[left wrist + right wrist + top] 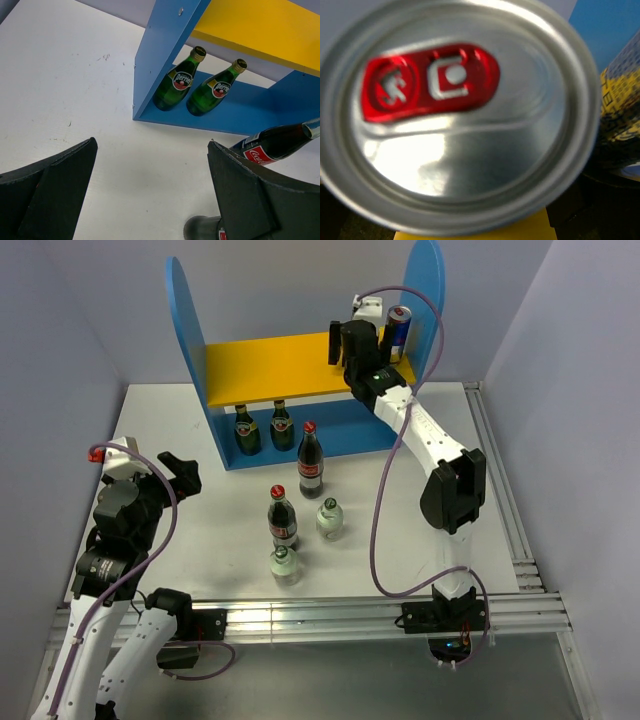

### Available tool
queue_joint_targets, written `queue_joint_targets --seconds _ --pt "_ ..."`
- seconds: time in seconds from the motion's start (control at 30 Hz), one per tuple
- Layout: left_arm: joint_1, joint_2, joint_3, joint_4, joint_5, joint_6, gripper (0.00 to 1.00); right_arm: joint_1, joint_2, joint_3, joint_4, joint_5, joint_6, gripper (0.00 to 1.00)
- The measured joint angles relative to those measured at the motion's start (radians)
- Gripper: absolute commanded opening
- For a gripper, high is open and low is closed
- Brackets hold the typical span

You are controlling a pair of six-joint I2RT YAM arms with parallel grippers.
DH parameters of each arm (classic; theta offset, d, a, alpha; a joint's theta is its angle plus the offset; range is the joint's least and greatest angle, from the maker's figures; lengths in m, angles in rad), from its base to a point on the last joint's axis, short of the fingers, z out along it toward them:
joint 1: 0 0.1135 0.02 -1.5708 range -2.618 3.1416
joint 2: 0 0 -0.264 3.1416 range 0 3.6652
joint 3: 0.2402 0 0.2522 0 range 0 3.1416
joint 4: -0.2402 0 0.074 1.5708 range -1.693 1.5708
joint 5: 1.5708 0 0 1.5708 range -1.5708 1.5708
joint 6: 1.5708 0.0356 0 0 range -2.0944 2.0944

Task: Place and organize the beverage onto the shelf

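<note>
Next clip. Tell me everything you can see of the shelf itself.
The shelf is a two-level stand of flat, matte painted board: two tall blue side panels with rounded tops, a yellow upper board, a blue base and an open back. It stands upright on the white table at the far side. Two green bottles stand on the base near its left panel; a silver-blue-red can stands at the upper board's right end. A small fixing hole shows in the left panel.

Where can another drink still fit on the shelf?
The yellow board is bare from the left blue panel to the right gripper. The blue base is bare right of the two green bottles. It is crowded at the board's right end, by the can and gripper.
</note>
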Motion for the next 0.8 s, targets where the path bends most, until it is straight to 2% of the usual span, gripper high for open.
queue_joint_targets --seconds 0.27,0.47,0.67,0.8 --pt "0.000 0.000 0.000 0.000 0.000 0.000 0.99 0.035 -0.090 -0.096 -0.003 0.016 0.010 1.00" --pt "0.000 0.002 0.000 0.002 0.004 0.000 0.99 0.145 -0.274 -0.198 -0.019 0.051 0.031 1.00" --pt "-0.005 0.037 0.000 0.018 0.031 0.000 0.99 0.257 -0.607 -0.511 -0.020 0.072 0.121 1.00" --pt "-0.089 0.048 0.000 0.007 0.000 -0.007 0.99 0.323 -0.861 -0.771 -0.017 0.080 0.205 1.00"
